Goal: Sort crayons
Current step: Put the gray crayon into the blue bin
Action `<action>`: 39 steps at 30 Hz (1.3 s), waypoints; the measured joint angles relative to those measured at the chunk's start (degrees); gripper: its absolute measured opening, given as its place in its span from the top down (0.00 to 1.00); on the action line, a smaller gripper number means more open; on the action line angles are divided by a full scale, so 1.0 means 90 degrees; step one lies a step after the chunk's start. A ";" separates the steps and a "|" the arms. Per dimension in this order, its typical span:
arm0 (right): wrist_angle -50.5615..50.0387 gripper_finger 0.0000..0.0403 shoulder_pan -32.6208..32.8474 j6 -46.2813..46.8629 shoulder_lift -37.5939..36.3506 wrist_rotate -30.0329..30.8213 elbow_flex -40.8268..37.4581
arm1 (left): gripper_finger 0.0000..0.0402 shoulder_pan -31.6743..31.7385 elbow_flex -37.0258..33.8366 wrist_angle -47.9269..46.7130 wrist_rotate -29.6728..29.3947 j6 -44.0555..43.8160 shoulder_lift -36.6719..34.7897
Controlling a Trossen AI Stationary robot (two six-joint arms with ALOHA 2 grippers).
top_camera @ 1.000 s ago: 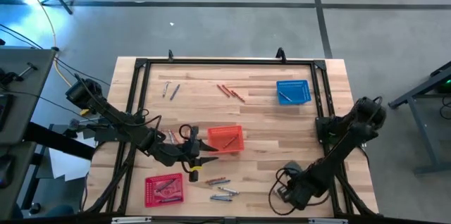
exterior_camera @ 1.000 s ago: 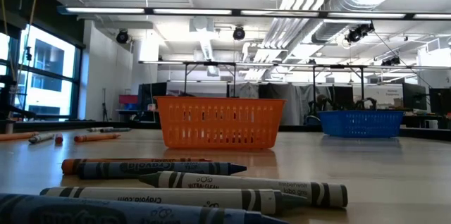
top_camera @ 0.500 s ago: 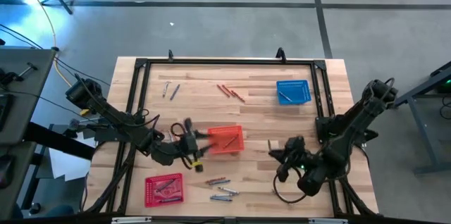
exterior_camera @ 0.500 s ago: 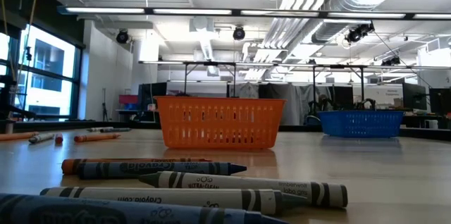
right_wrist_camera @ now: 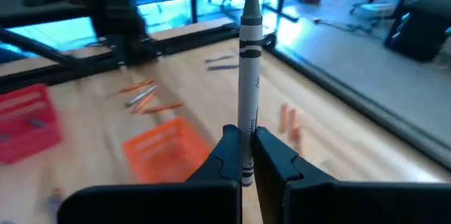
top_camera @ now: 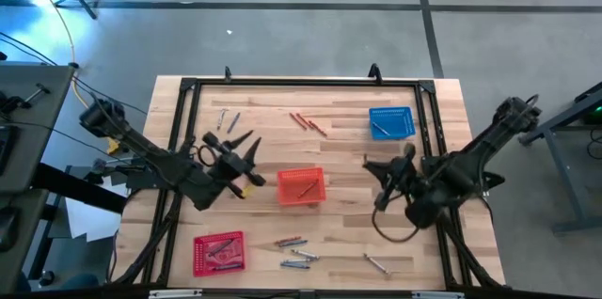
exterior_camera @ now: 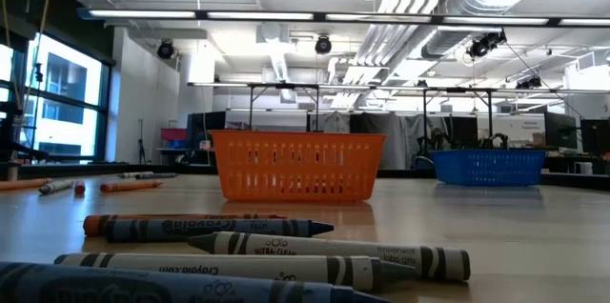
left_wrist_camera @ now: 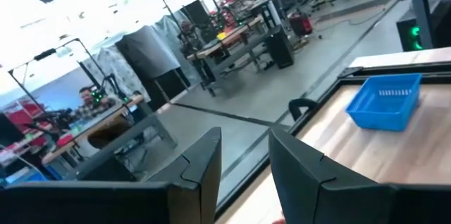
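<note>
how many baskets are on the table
3: a blue basket near the far right corner, an orange basket around the middle, and a red basket at the near left edge. None seems hidden.

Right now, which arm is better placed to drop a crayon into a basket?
Probably the right: its gripper is shut on a grey crayon, while the left gripper is open and empty.

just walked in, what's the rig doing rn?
Crayon sorting. The right gripper is shut on a grey crayon, held above the table right of the orange basket. The left gripper, empty and open, hangs left of that basket. Loose crayons lie near the red basket; the blue basket sits far right.
</note>
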 joint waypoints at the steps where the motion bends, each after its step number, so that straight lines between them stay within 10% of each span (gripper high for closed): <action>1: -0.0109 0.99 -0.0098 -0.0138 -0.0082 -0.0002 0.0000 | 0.74 0.0004 0.0000 -0.0041 -0.0002 0.0135 -0.0071; 19: -0.3067 0.99 -0.3123 0.1452 -0.0510 -0.0543 -0.0267 | 0.74 0.1095 0.0000 -0.0303 0.0039 0.0830 -0.0440; 39: -0.2090 0.98 -0.6133 -0.0069 -0.0507 -0.2838 -0.1378 | 0.74 0.1340 -0.0002 -0.1444 0.0436 -0.0804 -0.0440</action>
